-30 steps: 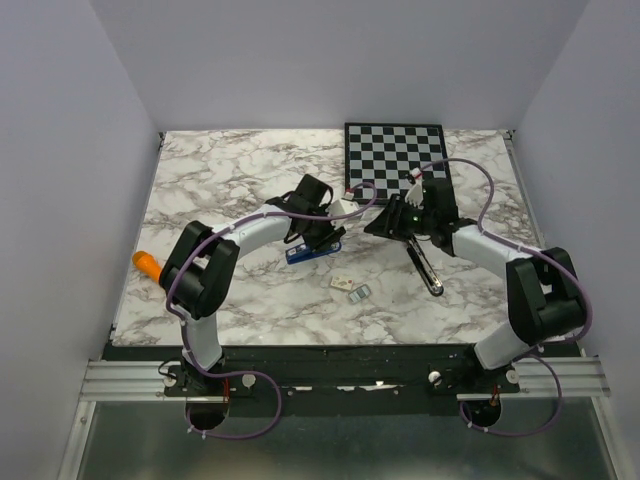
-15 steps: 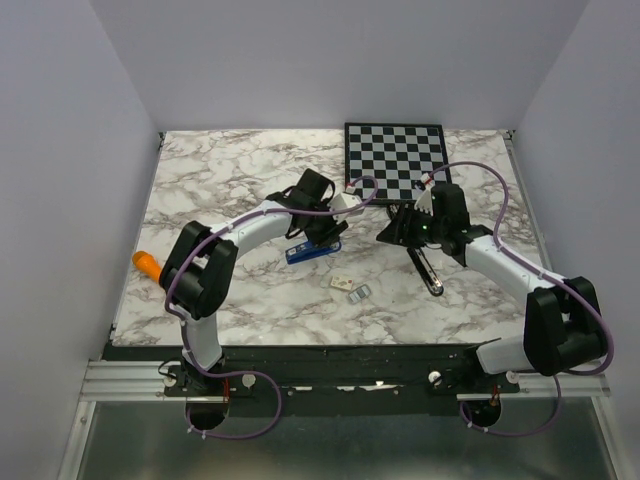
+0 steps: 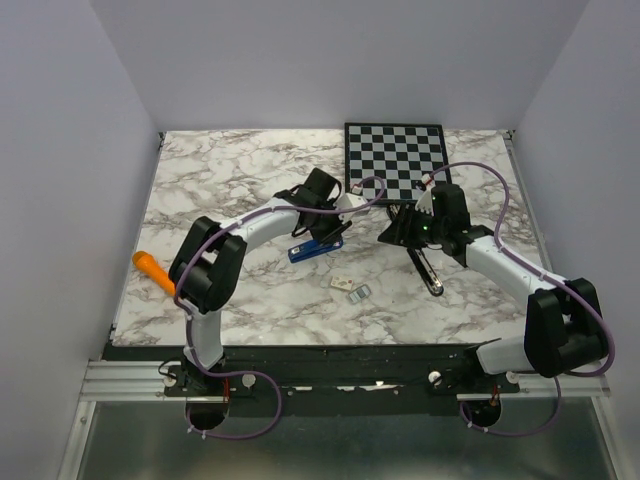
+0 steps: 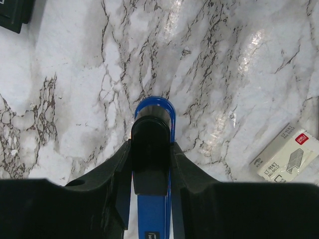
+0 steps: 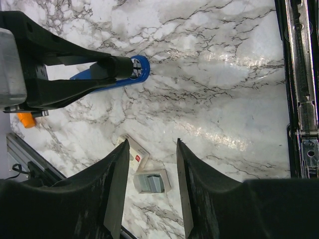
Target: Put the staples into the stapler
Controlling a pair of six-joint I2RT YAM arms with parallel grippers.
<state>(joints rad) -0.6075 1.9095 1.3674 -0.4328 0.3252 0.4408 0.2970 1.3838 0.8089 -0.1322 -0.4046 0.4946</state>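
Shifted left end effector seemingly pinches tool on marble; right end effector spread

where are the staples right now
In the top view the staples lie front and centre, right beside the small white box, between the blue stapler on the left and the open black stapler on the right.
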